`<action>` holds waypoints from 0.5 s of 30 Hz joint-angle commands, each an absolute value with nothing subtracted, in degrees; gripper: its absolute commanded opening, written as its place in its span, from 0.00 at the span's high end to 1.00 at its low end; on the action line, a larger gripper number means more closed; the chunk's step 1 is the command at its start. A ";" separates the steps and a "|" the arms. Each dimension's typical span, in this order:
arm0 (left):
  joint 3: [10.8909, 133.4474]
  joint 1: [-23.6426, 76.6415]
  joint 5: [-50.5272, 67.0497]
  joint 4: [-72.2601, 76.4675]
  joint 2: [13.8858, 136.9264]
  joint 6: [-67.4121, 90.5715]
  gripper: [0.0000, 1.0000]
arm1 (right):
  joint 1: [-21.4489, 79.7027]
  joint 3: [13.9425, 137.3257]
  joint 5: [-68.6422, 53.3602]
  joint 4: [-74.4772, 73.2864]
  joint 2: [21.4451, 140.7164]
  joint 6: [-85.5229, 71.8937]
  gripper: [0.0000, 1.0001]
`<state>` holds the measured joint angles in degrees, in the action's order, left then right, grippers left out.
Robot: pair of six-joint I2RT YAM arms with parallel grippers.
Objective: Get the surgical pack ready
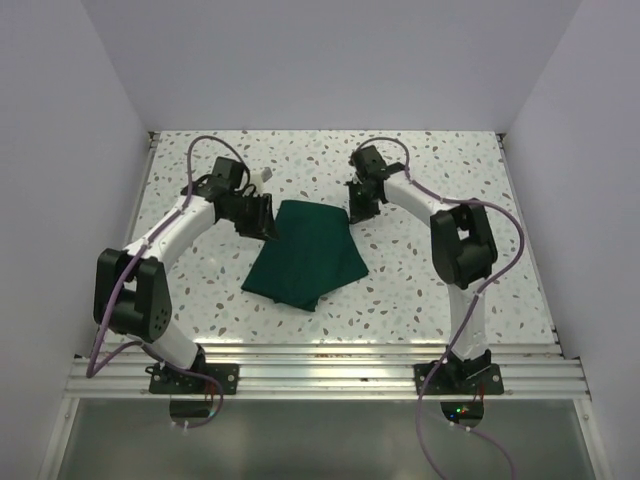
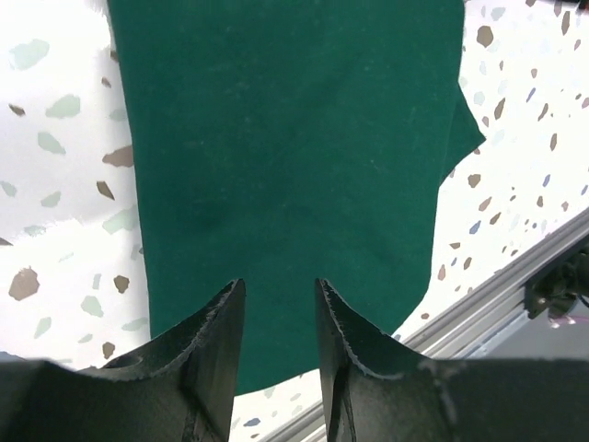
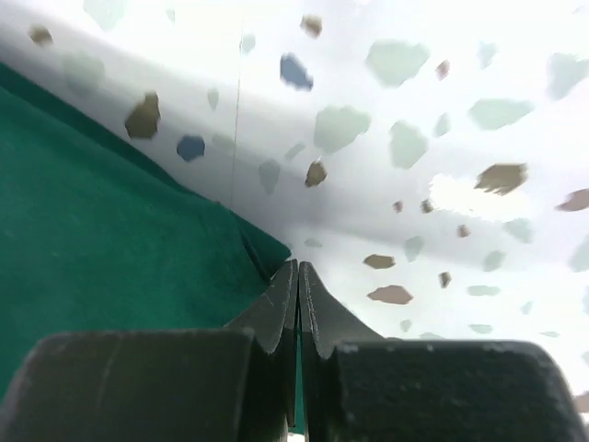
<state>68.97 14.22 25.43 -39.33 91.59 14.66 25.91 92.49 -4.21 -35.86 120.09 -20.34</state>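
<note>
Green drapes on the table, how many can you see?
1. The folded surgical pack lies mid-table, its far corners by the left gripper and right gripper; folds could hide more.

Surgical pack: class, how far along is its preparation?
Done: the pack is folded into a loose, uneven bundle. In hand: the right tool pinches its corner; the left tool stands open over it. Left: probably squaring the layers into a tidy stack.
</note>
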 commanded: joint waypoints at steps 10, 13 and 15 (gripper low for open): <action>75.94 27.24 13.28 -41.48 90.44 12.04 0.52 | 23.64 90.11 -0.70 -44.64 105.76 -19.16 0.70; 76.64 30.23 9.23 -42.62 90.70 12.65 0.45 | 23.38 85.80 -0.88 -44.91 101.10 -18.54 0.51; 76.99 32.69 7.30 -43.24 90.97 14.23 0.44 | 23.12 82.20 -1.14 -44.30 98.36 -18.55 0.36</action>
